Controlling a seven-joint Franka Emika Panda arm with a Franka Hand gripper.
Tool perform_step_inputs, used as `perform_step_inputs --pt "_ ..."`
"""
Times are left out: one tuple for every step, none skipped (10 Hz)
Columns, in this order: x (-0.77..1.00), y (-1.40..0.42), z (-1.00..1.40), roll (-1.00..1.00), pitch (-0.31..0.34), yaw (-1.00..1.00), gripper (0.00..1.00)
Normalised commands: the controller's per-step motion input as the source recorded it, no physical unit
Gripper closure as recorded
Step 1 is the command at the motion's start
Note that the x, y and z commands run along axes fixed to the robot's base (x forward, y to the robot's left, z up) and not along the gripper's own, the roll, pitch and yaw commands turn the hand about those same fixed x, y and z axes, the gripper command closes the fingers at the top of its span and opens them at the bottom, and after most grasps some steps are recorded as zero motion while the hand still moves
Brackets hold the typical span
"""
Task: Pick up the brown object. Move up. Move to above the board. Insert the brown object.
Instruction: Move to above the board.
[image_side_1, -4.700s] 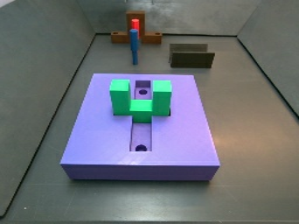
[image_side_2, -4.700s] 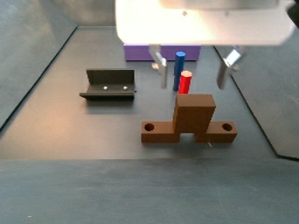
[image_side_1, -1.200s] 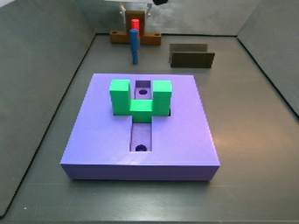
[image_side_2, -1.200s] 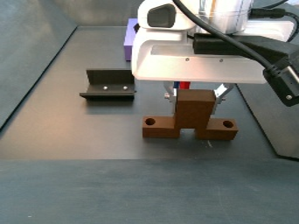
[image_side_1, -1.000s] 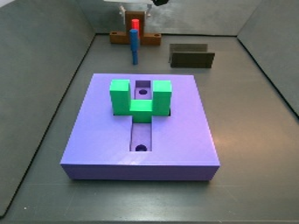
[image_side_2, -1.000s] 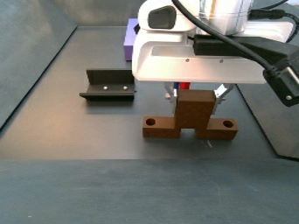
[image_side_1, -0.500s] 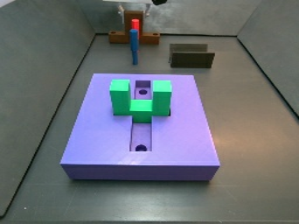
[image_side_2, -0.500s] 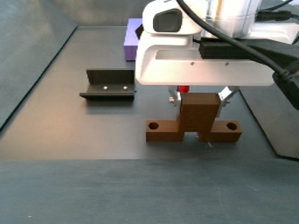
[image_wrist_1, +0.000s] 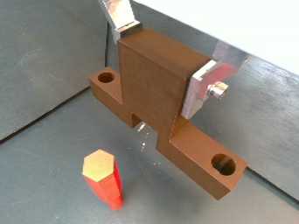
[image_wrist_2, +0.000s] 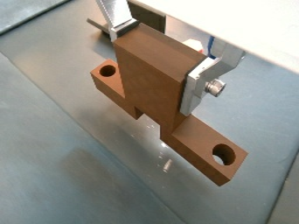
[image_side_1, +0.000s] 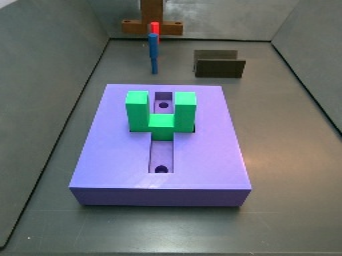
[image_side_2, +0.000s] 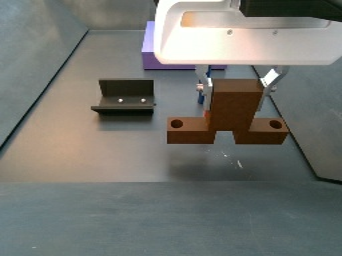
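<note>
End effector (image_wrist_1: 162, 54) clamped on the brown object (image_wrist_1: 158, 87) — in both wrist views the silver plates press flat against opposite faces of its upright block, one finger (image_wrist_2: 201, 80) with a bolt head showing. The cross bar with a round hole at each end hangs below the grip.

Piece is airborne. In a side view the brown object (image_side_2: 227, 117) sits clear of the table (image_side_2: 80, 160), a soft shadow on the floor beneath it and a visible gap between. In a wrist view the floor lies well below the bar.

Blue peg and red peg stand upright on the far part of the table, just beside the lifted piece; the red one (image_wrist_1: 103, 175) shows in a wrist view. Dark fixture (image_side_2: 123, 97) stands to the left of the piece in a side view, apart from it.

The board (image_side_1: 163, 150) lies nearer, well apart from the piece, green U-shaped block (image_side_1: 160, 111) on it, groove and holes unoccupied.

Progress, as judged: pick-up done, lift under way or about complete. Left to do — carry across to above the board, then insertion. Grip looks square, no tilt seen.
</note>
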Motion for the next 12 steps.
perform_step_inputs --pt "-0.01 0.00 1.40 -0.03 0.012 -0.01 1.00" --pt "-0.05 -0.01 1.40 -0.01 0.041 -0.01 1.00" --pt "0.00 -0.01 1.40 0.02 0.028 0.00 1.00" --pt "0.04 0.01 1.40 -0.01 0.065 0.00 1.00" --pt "0.01 0.00 0.73 -0.01 0.089 -0.01 1.00" --pt "0.01 0.00 0.46 0.01 0.074 0.00 1.00" --pt "0.15 -1.40 0.15 -0.12 0.209 0.10 1.00" --pt "0.15 -1.40 0.14 -0.07 0.197 0.09 1.00" --pt "0.15 -1.40 0.14 -0.03 0.134 0.06 1.00" --pt "0.15 -1.40 0.14 -0.05 0.063 0.04 1.00" --pt "0.15 -1.40 0.15 -0.04 0.037 0.02 1.00" --pt "0.14 -1.40 0.15 -0.01 0.030 0.02 1.00"
